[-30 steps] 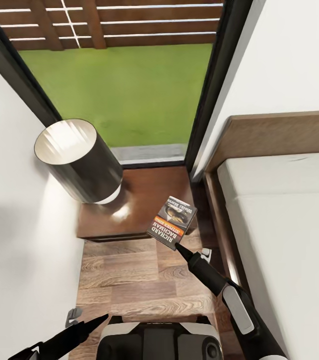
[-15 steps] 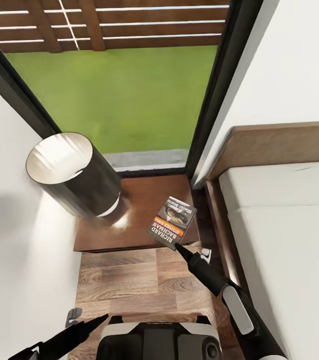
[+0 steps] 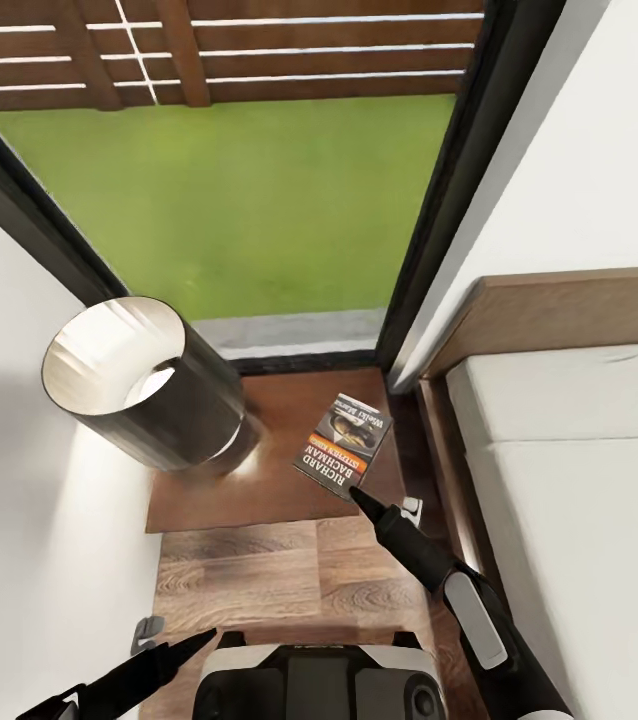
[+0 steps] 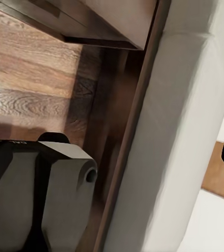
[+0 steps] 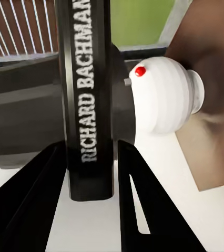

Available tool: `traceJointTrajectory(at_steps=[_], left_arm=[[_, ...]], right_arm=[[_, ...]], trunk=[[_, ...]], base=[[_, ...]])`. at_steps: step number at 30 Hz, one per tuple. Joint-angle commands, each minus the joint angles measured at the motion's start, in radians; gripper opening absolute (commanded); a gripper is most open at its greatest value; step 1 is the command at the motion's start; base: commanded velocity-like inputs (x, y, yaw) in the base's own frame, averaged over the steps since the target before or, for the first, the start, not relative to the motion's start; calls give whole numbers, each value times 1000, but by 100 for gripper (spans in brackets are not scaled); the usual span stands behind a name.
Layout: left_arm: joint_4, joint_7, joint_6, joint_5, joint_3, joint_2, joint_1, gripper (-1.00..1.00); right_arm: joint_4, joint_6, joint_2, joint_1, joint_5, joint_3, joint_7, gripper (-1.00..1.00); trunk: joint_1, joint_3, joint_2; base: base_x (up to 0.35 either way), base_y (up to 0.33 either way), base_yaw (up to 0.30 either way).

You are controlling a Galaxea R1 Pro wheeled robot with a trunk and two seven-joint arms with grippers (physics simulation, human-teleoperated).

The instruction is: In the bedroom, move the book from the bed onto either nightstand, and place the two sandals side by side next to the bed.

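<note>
My right gripper (image 3: 354, 492) is shut on the near edge of the book (image 3: 344, 445). Its grey-and-orange cover faces up, above the right part of the dark-brown nightstand (image 3: 269, 485). Whether the book touches the top I cannot tell. In the right wrist view the black spine of the book (image 5: 88, 105) stands between the two fingers of the right gripper (image 5: 91, 149). The bed (image 3: 579, 500), with its pale mattress and brown headboard, lies to the right. My left gripper (image 3: 194, 640) hangs low near my trunk, away from everything. The sandals are out of view.
A lamp with a black drum shade (image 3: 149, 400) takes up the nightstand's left half, and its white ribbed base (image 5: 164, 94) is close behind the book. A white wall (image 3: 29, 560) closes the left side. A tall window (image 3: 239, 200) lies behind, and wood floor (image 3: 259, 580) is in front.
The whole view has shifted as I came closer to the nightstand. The book, still in my right gripper, now hangs further in over the nightstand's top. The left arm holds its pose.
</note>
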Motion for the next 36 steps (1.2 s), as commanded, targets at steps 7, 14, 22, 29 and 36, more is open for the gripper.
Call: traceJointTrajectory(at_steps=[7, 14, 22, 29, 36], left_arm=[[0, -3, 11, 8, -4, 0, 0, 100], [0, -3, 11, 8, -4, 0, 0, 100], [0, -3, 11, 8, -4, -2, 0, 100], [0, -3, 11, 8, -4, -3, 0, 100], [0, -3, 11, 8, -4, -3, 0, 100]], right_arm=[[1, 3, 1, 0, -6, -1, 1, -100], [1, 4, 1, 0, -6, -1, 1, -100], [1, 4, 1, 0, -6, -1, 1, -100], [1, 4, 1, 0, -6, -1, 3, -100], [1, 4, 1, 0, -6, -1, 3, -100]], trunk=[[1, -1, -1], [1, -1, -1], [1, -1, -1], [1, -1, -1], [1, -1, -1]], base=[[64, 5, 0], [2, 0, 112], [0, 0, 282], [102, -17, 244], [80, -12, 28]])
